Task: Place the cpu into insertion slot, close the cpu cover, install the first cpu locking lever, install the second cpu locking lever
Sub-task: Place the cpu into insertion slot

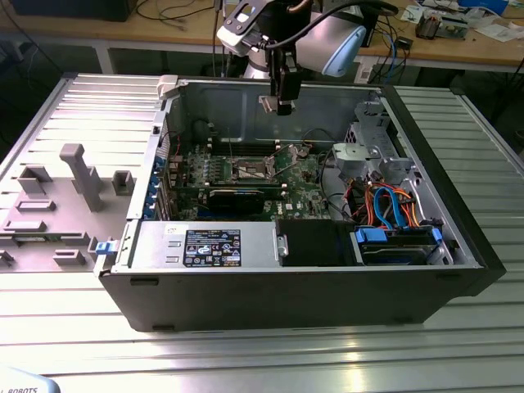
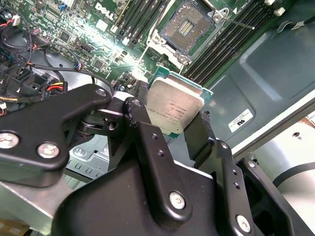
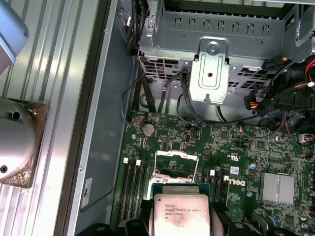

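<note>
Pincer (image 2: 170, 123) clamped on the cpu (image 2: 177, 105) by two opposite edges, hanging well above the bare insertion slot (image 2: 187, 27), presumably keeping its contact face clear for seating.

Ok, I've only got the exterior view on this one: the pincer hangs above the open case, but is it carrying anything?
Observer: Yes. In both wrist views the pincer is shut on the cpu, gripping it by its edges, metal top showing.
Operator: Is the socket already occupied?
Observer: No. In the second wrist view the insertion slot is bare, its contact field exposed.
Operator: How close is the chip to it?
Observer: Apart from it. In the second wrist view the cpu is held off the green motherboard, short of the slot.
</note>
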